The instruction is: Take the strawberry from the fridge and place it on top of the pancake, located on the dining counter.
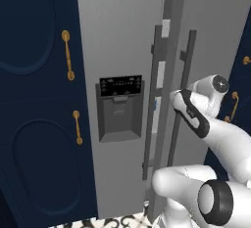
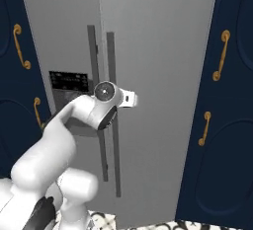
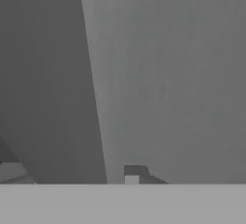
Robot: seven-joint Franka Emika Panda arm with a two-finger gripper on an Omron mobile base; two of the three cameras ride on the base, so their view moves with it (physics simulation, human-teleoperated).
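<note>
Fridge (image 1: 122, 51): I see the right door ajar, a slit beside the dispenser (image 1: 119, 108).
Tool (image 2: 129, 98): clamped narrow on the right door's bar handle (image 2: 112, 140).
Strawberry: presumably inside the fridge.
Handling: handle stiff, likely slick; I'd keep hold mid-bar. Berry soft; pinch lightly.

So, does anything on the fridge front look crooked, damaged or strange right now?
One thing: the fridge right door stands slightly ajar, with a narrow gap at the centre seam. The gripper is shut on the right door handle. Nothing looks damaged or spilled.
</note>
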